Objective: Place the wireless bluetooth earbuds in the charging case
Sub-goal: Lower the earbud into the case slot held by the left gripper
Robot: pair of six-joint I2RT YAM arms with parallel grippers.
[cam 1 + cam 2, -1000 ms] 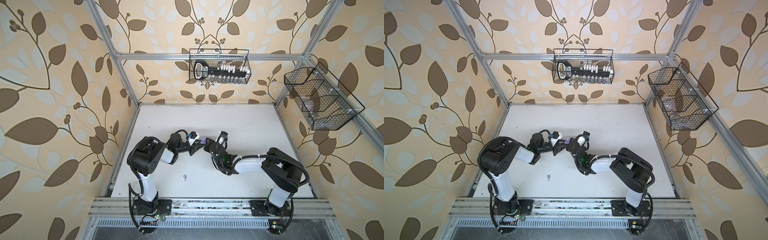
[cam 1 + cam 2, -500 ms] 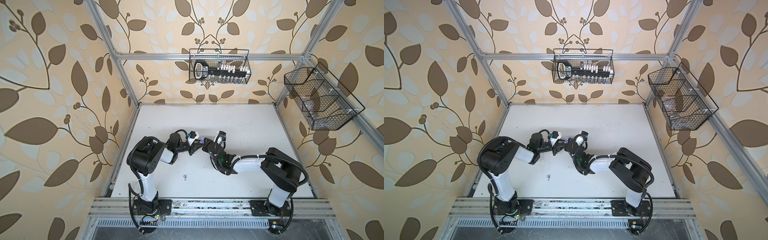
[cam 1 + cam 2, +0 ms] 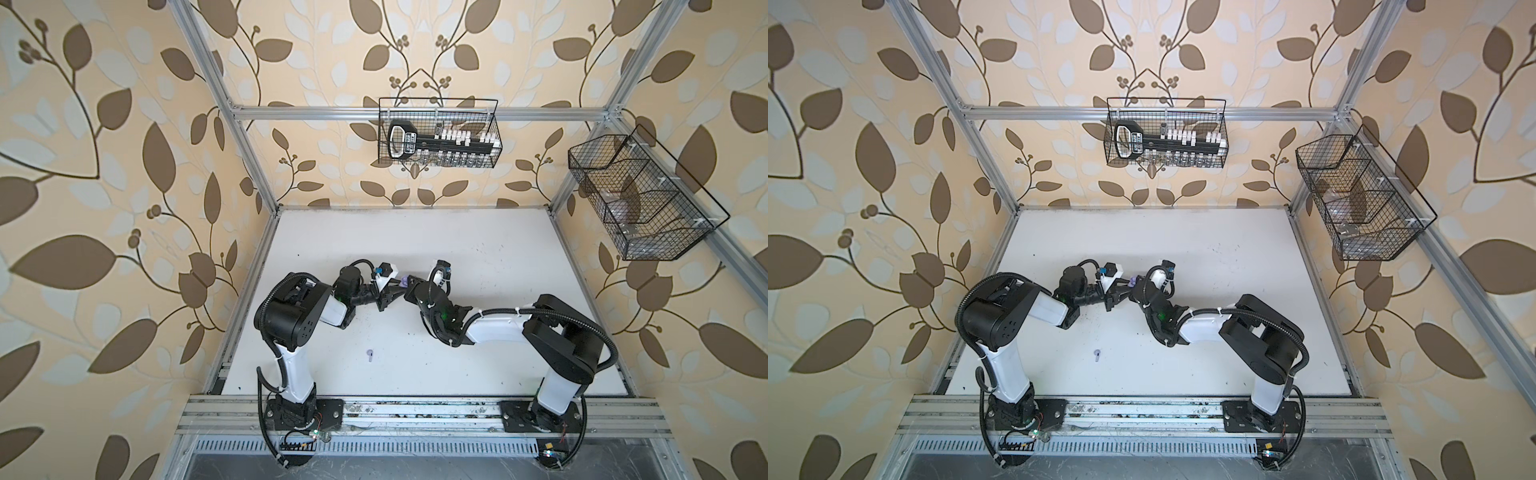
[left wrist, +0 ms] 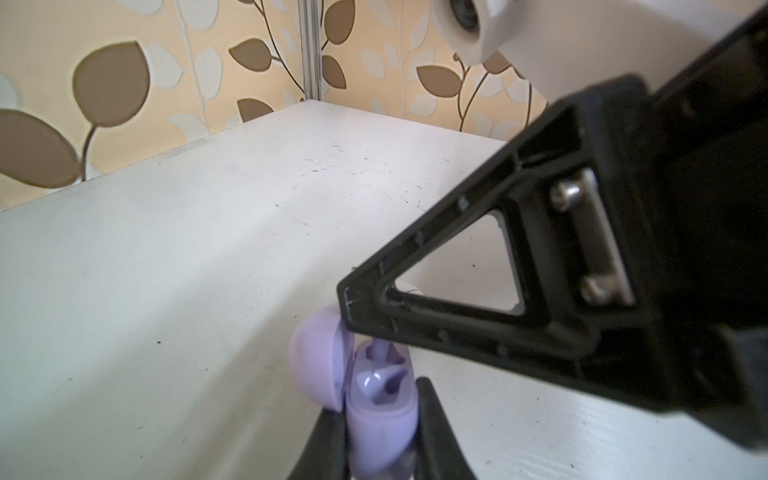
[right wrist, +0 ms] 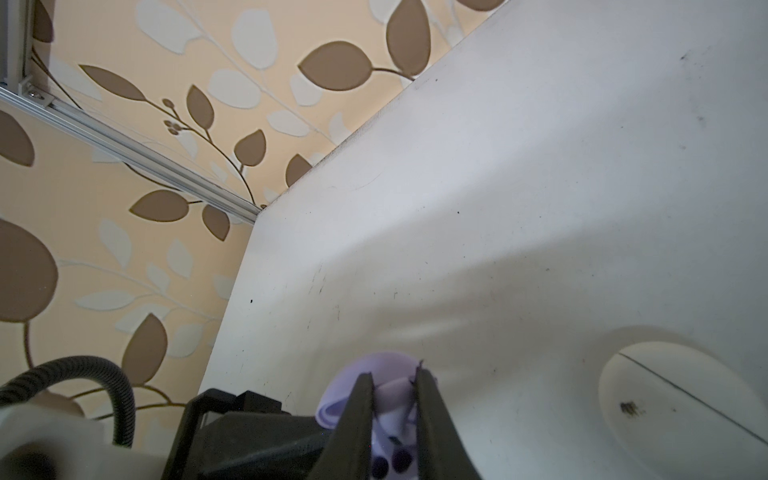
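Note:
The lavender charging case (image 4: 380, 415) stands with its lid (image 4: 318, 361) swung open, and my left gripper (image 4: 378, 403) is shut on its body. My right gripper (image 5: 394, 374) is shut on a lavender earbud (image 5: 395, 392), whose stem (image 4: 379, 348) points down into the case's open top. In both top views the two grippers meet mid-table at the case (image 3: 402, 282) (image 3: 1133, 281), with the left gripper (image 3: 388, 291) and the right gripper (image 3: 411, 286) tip to tip. A second lavender earbud (image 3: 369, 354) (image 3: 1097, 354) lies loose on the table, nearer the front.
A white round case (image 5: 681, 407) lies shut on the table close beside the right gripper. A wire basket (image 3: 438, 133) with tools hangs on the back wall. Another wire basket (image 3: 640, 199) hangs on the right wall. The white table (image 3: 478, 249) is walled by the frame.
My right gripper has edged left with the earbud, closer over the open case. The left gripper and the loose earbud have stayed put.

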